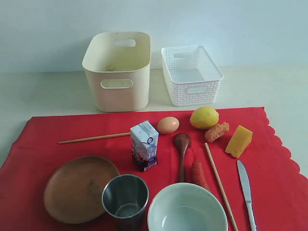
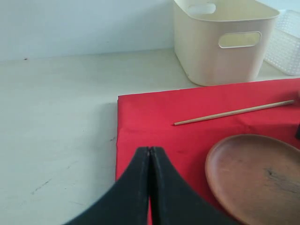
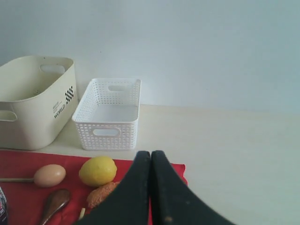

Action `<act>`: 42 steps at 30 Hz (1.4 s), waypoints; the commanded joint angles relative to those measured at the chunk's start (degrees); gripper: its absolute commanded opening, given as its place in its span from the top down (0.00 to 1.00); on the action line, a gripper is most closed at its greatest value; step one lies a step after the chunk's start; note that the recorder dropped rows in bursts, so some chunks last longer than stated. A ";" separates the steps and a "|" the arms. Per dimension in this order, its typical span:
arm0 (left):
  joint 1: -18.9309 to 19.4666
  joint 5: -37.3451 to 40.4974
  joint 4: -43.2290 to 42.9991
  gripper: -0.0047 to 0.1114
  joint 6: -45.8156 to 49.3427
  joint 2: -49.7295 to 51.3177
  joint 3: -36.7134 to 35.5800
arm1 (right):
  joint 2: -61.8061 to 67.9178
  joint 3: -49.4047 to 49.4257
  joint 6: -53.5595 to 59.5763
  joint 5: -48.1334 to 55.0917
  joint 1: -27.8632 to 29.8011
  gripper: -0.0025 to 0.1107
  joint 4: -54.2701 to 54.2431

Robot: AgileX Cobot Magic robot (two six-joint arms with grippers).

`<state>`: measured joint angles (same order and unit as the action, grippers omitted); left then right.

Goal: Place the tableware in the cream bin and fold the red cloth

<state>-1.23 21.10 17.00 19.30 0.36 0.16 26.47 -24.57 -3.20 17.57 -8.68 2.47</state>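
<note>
Nearest the viewer, a pale green-white bowl [image 1: 186, 209] is seen at the front edge of the red cloth [image 1: 48, 144], with a steel cup [image 1: 125, 196] just beside it and a round wooden plate [image 1: 79, 187] next to the cup. A dark wooden spoon [image 1: 182, 151] is laid behind the bowl, and a silver knife [image 1: 246, 187] toward the cloth's scalloped edge. One chopstick [image 1: 220, 185] is placed between spoon and knife; the other chopstick [image 1: 94, 138] lies well apart, behind the plate. A milk carton [image 1: 144, 145], egg [image 1: 167, 125], lemon [image 1: 204, 117] and cheese wedge [image 1: 238, 140] are also set on the cloth, which is spread flat. Behind the cloth, the cream bin [image 1: 118, 72] is stood upright on the table [image 1: 48, 91] beside a white lattice basket [image 1: 191, 74]. The left gripper [image 2: 149, 152] is shown with fingers pressed together, nothing held, above a cloth corner near the plate. The right gripper [image 3: 151, 154] is likewise closed and empty.
</note>
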 commanded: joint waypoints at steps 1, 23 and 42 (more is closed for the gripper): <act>0.16 -0.14 0.14 0.96 -0.10 -0.36 -0.16 | 4.62 -5.57 0.08 -0.97 0.40 0.98 0.40; 0.16 -0.14 0.14 0.96 -0.10 -0.36 -0.16 | 11.56 -17.22 0.08 -7.87 0.40 0.98 0.40; 0.16 -0.14 0.14 0.96 -0.10 -0.36 -0.16 | 27.81 -20.81 0.47 -0.52 0.29 0.98 -2.47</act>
<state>-1.23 21.10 17.00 19.30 0.36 0.16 49.41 -42.75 -3.20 13.11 -8.47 0.00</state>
